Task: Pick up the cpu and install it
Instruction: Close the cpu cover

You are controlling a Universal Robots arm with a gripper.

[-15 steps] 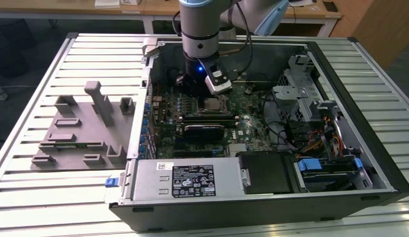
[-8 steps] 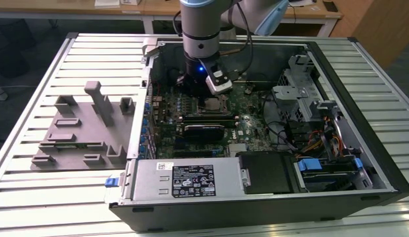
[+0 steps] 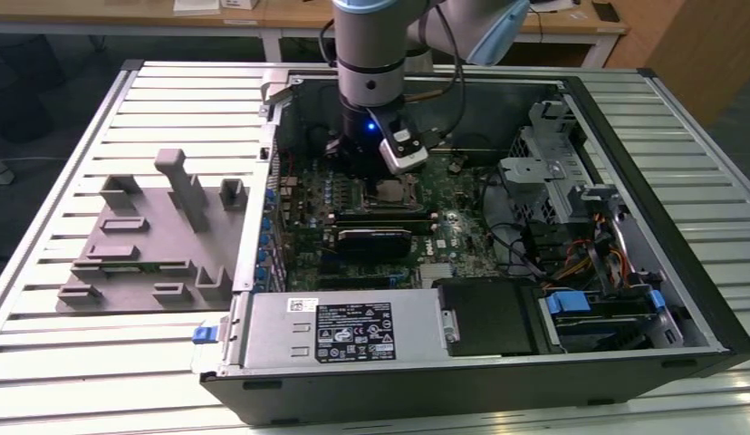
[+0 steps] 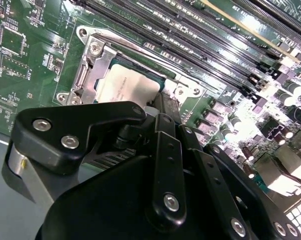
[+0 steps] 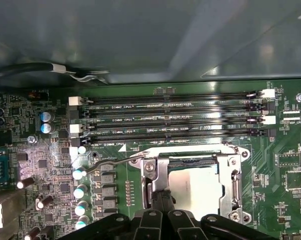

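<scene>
The cpu (image 5: 195, 191) lies flat in the motherboard socket, its silvery top plate facing up, with the metal socket frame (image 5: 231, 175) around it. In the second wrist view the cpu (image 4: 128, 86) sits just beyond the black fingers. My gripper (image 5: 161, 199) hangs low over the socket edge beside the cpu, its two fingers pressed together with nothing between them. In the exterior view the gripper (image 3: 365, 165) reaches down into the open computer case, close to the cpu (image 3: 389, 191).
Several memory slots (image 5: 175, 120) run alongside the socket, and the socket lever (image 5: 110, 164) lies beside a row of capacitors (image 5: 79, 192). Case walls, a drive cage (image 3: 556, 172) and a power supply (image 3: 339, 331) ring the board. A grey fixture block (image 3: 158, 236) stands on the table at the exterior view's left.
</scene>
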